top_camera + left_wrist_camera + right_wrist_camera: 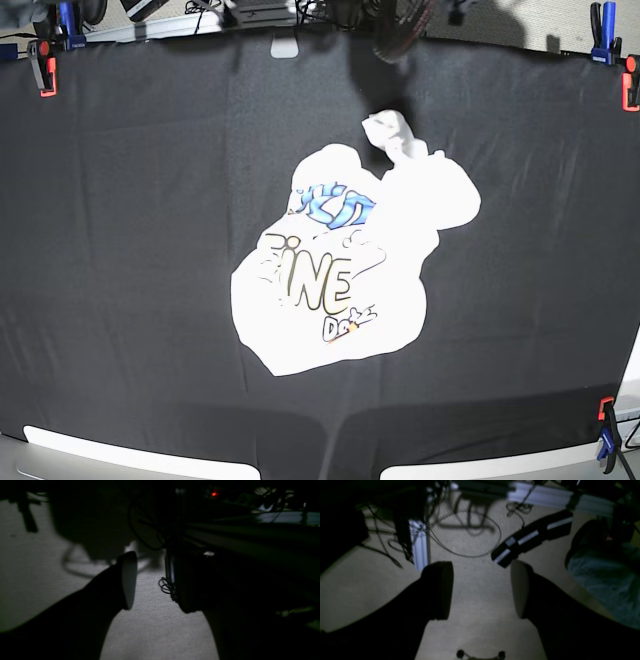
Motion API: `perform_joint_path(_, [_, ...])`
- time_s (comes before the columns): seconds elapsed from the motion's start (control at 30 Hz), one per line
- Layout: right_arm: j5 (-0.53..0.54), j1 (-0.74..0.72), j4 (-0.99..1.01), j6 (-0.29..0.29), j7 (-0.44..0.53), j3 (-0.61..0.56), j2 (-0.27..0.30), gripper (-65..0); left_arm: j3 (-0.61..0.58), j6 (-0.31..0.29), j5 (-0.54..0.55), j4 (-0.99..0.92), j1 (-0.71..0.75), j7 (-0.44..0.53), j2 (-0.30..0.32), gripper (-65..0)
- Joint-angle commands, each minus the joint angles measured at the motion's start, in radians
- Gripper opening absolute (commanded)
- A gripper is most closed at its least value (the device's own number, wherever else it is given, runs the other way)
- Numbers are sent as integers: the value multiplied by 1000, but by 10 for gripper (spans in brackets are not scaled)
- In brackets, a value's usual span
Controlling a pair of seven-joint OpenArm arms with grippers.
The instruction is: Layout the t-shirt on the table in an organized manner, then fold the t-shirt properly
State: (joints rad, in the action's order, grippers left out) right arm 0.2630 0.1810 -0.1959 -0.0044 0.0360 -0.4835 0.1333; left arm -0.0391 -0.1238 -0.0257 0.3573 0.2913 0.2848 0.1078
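- The t-shirt (345, 265) lay crumpled, print side up, near the middle of the black-draped worktop (130, 250), bunched into a rough blob, not spread out.
- Its long axis ran diagonally in the base view, from the near-left hem end up to a twisted white tuft (392, 132) at the far-right end; whether that tuft was a sleeve or the collar could not be told.
- The printed letters read roughly upright toward the near edge, so the front probably faced the robot.
- The left gripper (150, 580) showed released jaws with nothing between them; only carpeted floor (155, 630) lay beyond them, and a dark block just past the right-hand jaw.
- The right gripper (481, 590) likewise had its jaws spread wide and empty, with floor (475, 620) and loose cables (470, 537) past their tips.
- Neither wrist view showed the shirt between or near the jaws, so both arms seemingly hung parked off the worktop, leaving the layout step not yet started.
- Red and blue clamps (42, 62) pinned the cloth, likely to stop it sliding while the shirt gets dragged.
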Motion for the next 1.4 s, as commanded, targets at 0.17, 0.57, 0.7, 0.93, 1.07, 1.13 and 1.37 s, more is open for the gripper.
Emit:
perform_joint_path(0.17, [3,159,-169,-3,20,-1,58,-292,-1,-7,1,105,107,8,27,-390])
perform_joint_path(0.57, [7,485,-635,-56,-72,-1,224,-292,-1,-7,84,473,419,-45,121,-390])
perform_joint_path(0.7, [7,604,-840,-57,-96,0,288,-292,-1,-7,177,657,538,-194,142,-390])
perform_joint_path(0.93, [-1,762,-1129,-109,-147,1,377,-292,-1,-6,176,944,716,-211,189,-390])
perform_joint_path(1.07, [-12,802,-1242,-109,-228,27,398,-292,21,-6,174,1095,794,-281,197,-390])
perform_joint_path(1.13, [-50,819,-1295,-109,-254,50,396,-292,43,-6,174,1161,815,-361,196,-390])
perform_joint_path(1.37, [-111,853,-1505,-108,-415,132,396,-292,98,-6,177,1392,839,-666,190,-390])
